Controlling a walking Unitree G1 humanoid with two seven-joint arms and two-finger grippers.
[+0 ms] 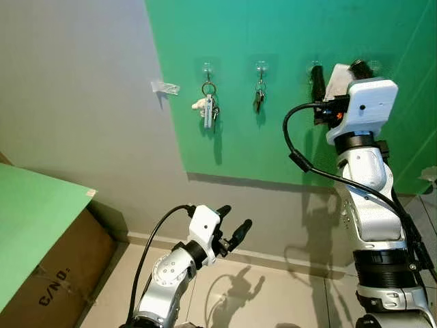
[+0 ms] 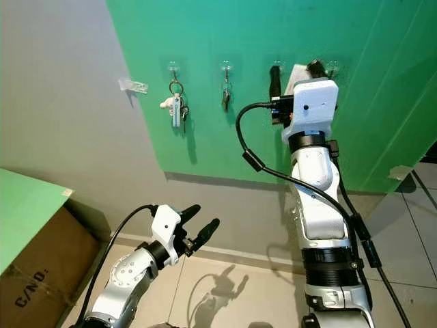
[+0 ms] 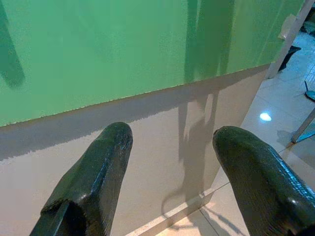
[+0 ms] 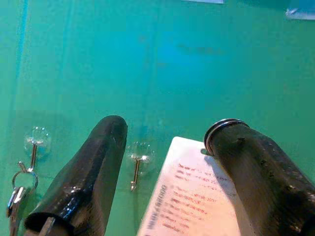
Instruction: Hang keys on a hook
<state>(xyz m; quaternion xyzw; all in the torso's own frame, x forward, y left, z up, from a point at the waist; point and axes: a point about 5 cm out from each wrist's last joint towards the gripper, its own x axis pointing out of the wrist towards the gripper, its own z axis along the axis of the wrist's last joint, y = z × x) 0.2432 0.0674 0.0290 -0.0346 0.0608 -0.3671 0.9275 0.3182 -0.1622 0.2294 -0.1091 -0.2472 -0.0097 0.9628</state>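
Observation:
My right gripper [image 1: 338, 68] is raised against the green wall [image 1: 287, 137], level with a row of clear hooks. Its fingers stand apart. A metal key ring [image 4: 221, 125] is looped over one fingertip, and its white tag [image 4: 192, 196] with red print hangs between the fingers. An empty hook [image 4: 137, 164] sits on the wall just beyond the gap between the fingers. To the left, one hook carries a key bunch [image 1: 209, 106] with a white fob and the other carries a smaller key set [image 1: 259, 99]. My left gripper [image 1: 235, 216] is held low, open and holding nothing.
A cardboard box [image 1: 48, 287] topped by a green board [image 1: 34, 212] stands at the lower left. A clear stuck-on piece [image 1: 165, 87] sits on the grey wall. A black cable [image 1: 300, 160] loops off my right arm. The floor below is tiled.

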